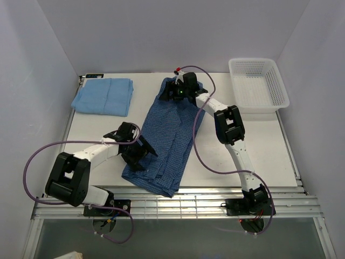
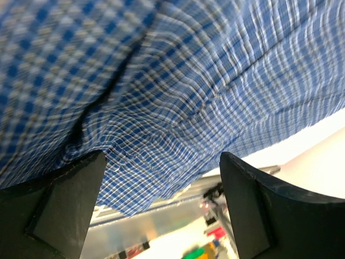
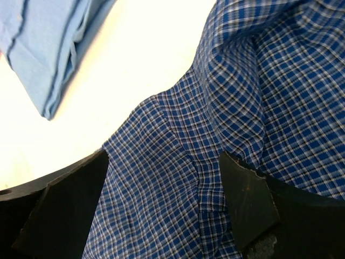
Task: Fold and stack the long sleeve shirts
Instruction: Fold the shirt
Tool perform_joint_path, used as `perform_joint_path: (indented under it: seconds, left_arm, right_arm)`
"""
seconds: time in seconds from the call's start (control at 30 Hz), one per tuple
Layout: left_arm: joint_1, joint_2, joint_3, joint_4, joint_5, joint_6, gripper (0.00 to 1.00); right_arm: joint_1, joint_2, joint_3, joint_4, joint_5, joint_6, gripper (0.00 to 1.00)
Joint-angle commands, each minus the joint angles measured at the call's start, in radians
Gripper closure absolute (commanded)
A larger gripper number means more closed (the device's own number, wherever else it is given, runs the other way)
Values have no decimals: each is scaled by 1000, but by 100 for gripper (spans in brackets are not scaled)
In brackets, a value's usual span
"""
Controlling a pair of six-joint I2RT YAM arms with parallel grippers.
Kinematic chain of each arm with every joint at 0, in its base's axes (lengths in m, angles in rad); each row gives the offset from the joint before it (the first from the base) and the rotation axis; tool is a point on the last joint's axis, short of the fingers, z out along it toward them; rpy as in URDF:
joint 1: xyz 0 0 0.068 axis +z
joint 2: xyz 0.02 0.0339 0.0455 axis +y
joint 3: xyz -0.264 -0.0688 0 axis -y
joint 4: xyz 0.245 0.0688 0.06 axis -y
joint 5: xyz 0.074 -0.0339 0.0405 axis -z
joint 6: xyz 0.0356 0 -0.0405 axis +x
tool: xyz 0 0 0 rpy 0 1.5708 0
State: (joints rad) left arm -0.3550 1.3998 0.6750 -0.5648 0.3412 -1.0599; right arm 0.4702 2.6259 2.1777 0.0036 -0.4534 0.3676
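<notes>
Two shirts on the table (image 1: 259,145), and they sit well apart. One, the light blue shirt (image 1: 103,96), lies folded flat in the far left corner. Two, the dark blue checked shirt (image 1: 170,137), runs as a long rumpled band down the middle, from the far centre to the table's near edge. Two grippers, one at each end of it. The left gripper (image 1: 137,154) hangs at the near left side of the band, jaws spread wide, checked cloth filling its wrist view. The right gripper (image 1: 178,93) is over the far end, jaws likewise apart above a creased fold. One white mesh basket (image 1: 260,105) stands at the far right
</notes>
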Motion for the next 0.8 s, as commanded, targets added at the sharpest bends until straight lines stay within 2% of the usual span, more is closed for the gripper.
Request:
perform_joint_path:
  seconds: [0.0,0.2,0.33,0.5,0.6,0.63,0.7,0.77]
  left_arm:
    - [-64,5,-37,45,48,-26,2]
    - [-133,22,-45,140,130,43,2]
    - [-144,8,73,134,145,149,2]
    - [-142,-16,230,39,136,302,2]
    - [-141,-73,271,-52,46,373,2]
    - [-141,-91,274,-79,1,391,2]
    - [-125,-122,297,-177,-121,405,2]
    - [-114,-163,308,-277,-248,408,2]
  right_arm:
    - [19,102,16,-88,7,80,10]
    - [21,31,22,-76,33,68,10]
    - [45,-79,-30,-76,73,28,10]
    - [54,-245,-27,-189,134,-51,10]
    - [54,-410,-166,-171,221,-85,10]
    - [54,-455,-264,-168,232,-100,10]
    - [56,-585,-361,-171,239,-114,10]
    - [62,-738,-537,-189,245,-119,10]
